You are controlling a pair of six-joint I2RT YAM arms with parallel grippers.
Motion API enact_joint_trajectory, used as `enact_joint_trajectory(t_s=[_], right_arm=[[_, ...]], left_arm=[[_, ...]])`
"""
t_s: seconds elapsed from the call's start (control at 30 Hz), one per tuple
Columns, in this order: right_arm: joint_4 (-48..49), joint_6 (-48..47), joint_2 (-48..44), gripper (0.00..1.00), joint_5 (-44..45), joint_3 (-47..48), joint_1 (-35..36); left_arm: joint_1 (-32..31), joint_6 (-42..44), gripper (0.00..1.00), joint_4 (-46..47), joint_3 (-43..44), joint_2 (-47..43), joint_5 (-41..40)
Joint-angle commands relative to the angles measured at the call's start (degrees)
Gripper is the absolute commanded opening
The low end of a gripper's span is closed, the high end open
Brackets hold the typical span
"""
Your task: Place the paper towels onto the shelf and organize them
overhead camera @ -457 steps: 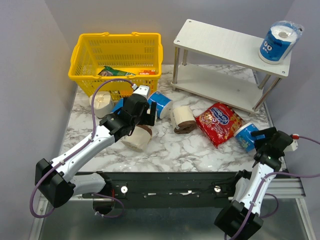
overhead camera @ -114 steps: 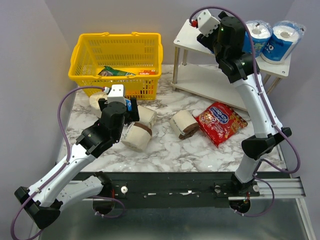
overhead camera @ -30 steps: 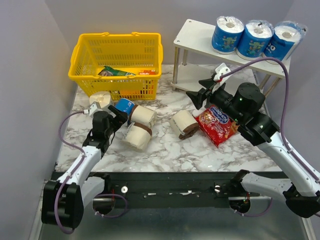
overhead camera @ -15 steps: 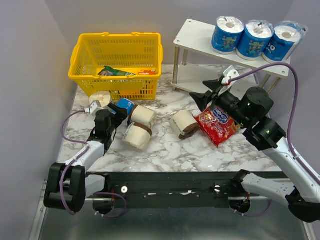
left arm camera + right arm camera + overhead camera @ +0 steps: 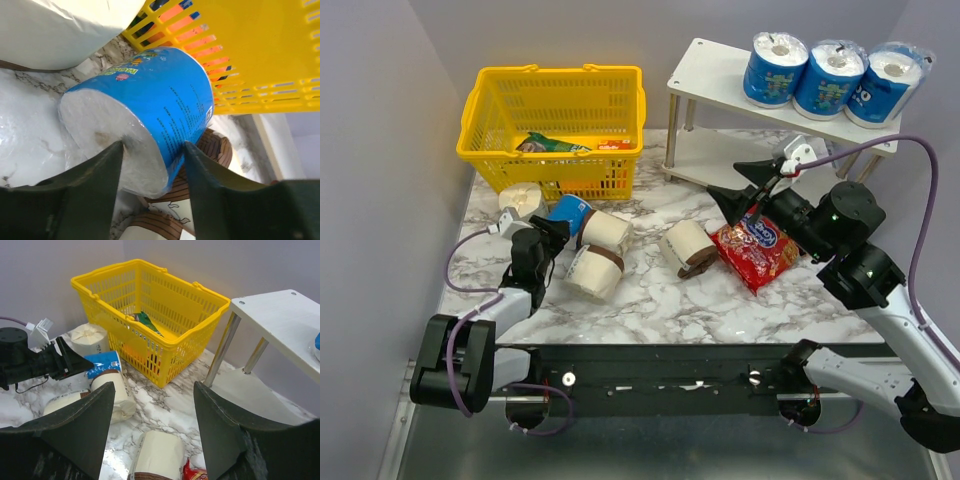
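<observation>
Blue-wrapped roll (image 5: 150, 95) on its side on the marble table (image 5: 650, 300), just beside the yellow basket (image 5: 560, 70), the fingers of the left gripper (image 5: 152, 145) closing on it. Pick-up step, by the look of it. Next, probably: lift clear of the cream rolls (image 5: 592, 272) close by, then carry across to the shelf (image 5: 720, 70), next to the three blue rolls (image 5: 825, 78) on its top board. Low, folded left arm, reaching forward along the table. Empty right gripper (image 5: 725, 178), fingers spread wide, held over the table near the red snack bag (image 5: 760, 245).
</observation>
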Motion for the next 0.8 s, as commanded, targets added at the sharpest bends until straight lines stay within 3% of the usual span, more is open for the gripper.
enact_joint_trajectory(t_s=[0.0,0.3,0.5,0.63,0.77], right_arm=[[-0.89,1.36,-0.29,0.72,-0.88,-0.71,0.35],[-1.33,0.84,-1.87,0.73,0.34,-1.95,0.26],[-1.86,0.13,-3.27,0.73,1.66,-2.65,0.26],[-2.04,-0.22,-4.68,0.73,1.84,-3.09,0.26],[-2.56,-0.48,-5.82,0.73,2.72,-3.79,0.26]], left_arm=[[0.36,-2.19,0.51,6.99,-1.93,0.14,-3.37],[0.36,-2.81,0.36,1.12,-1.94,-4.08,-5.92],[0.36,1.14,0.33,-15.83,5.61,-8.30,-8.73],[0.36,3.33,0.32,-31.89,14.30,-9.53,-10.49],[0.36,4.93,0.30,-40.10,18.28,-11.90,-10.49]])
